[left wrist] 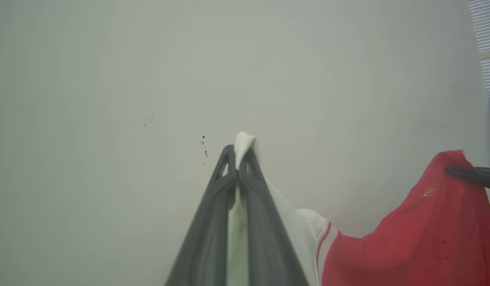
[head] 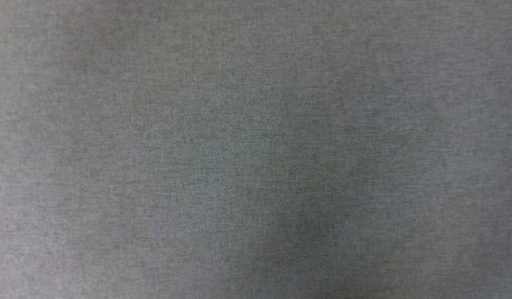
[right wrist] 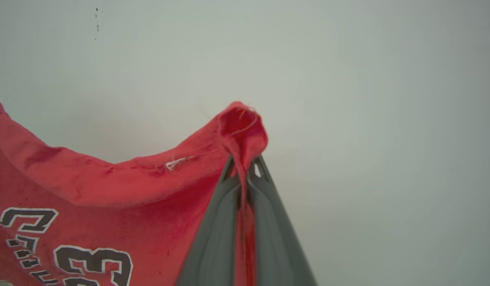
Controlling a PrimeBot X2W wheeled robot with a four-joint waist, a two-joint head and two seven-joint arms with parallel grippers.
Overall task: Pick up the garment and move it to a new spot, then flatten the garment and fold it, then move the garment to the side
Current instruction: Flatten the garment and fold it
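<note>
The left gripper's [left wrist: 237, 153] two dark fingers are pressed together on a tuft of white sleeve [left wrist: 245, 140]. The right gripper's [right wrist: 245, 163] fingers pinch a bunched red hem corner just beside the small white logo [right wrist: 175, 163]. Between them sags the garment [right wrist: 109, 186], a red jersey-style T-shirt with black white-outlined lettering [right wrist: 93, 262], held before a plain pale surface [left wrist: 109, 79]. The pick-up looks done; setting down, flattening, folding and moving aside all seem left. The head view gives a blurred grey woven texture [head: 256, 149].
</note>
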